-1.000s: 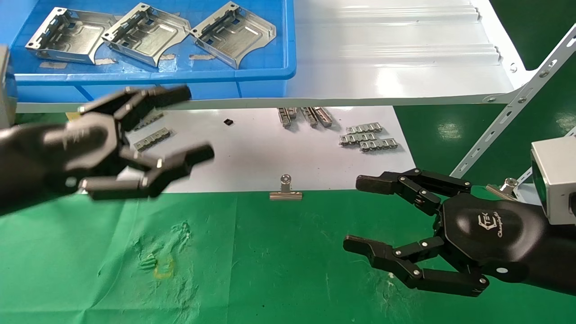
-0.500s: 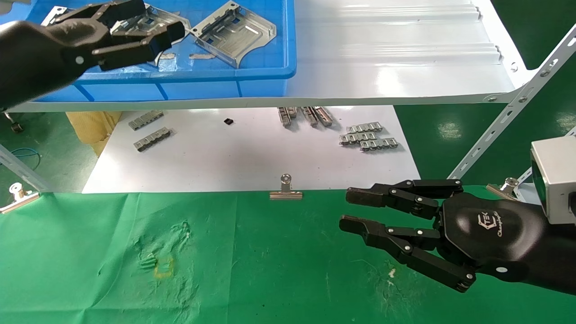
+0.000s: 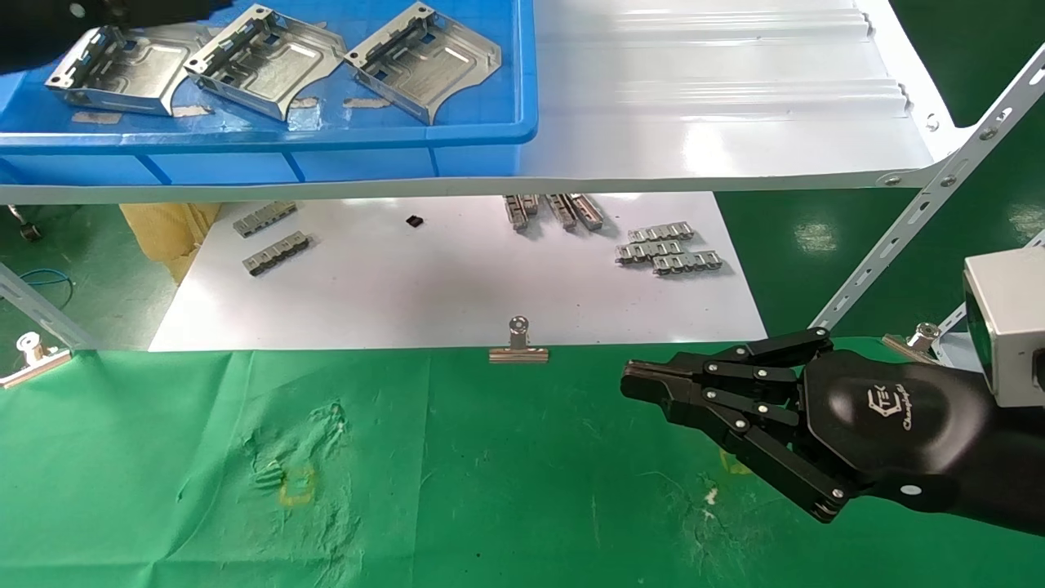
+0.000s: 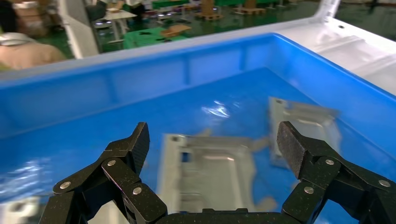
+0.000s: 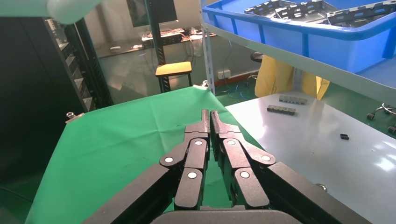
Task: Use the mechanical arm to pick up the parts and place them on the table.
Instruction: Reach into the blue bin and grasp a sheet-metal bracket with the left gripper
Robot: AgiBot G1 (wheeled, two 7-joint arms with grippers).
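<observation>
Parts (image 4: pixel 208 175) in blue tray (image 4: pixel 140 88), beneath spread-fingered left gripper (image 4: pixel 212 142).

Bright green cloth, wrinkled, w/ small yellow square marks, covers the bench (image 3: pixel 490 490). Above the bench's far edge: glossy white board (image 3: pixel 457 286) dotted w/ small grey link strips (image 3: pixel 668 247) and one tiny black chip (image 3: pixel 415 220). A silver binder clip (image 3: pixel 518 343) sits at the bench's far edge. Over the white board: blue plastic tray (image 3: pixel 326 131) w/ shiny silver parts (image 3: pixel 265 59) inside, on a glossy white shelf (image 3: pixel 718 106). Right hand (image 3: pixel 645 384), over the bench's right side: glossy black, silver rivets on its fingers, white logo on its shell, black wrist. Left hand (image 4: pixel 212 149), over the tray: matte black w/ silver rivets. Yellow bag (image 3: pixel 167 229) left of the white board.
</observation>
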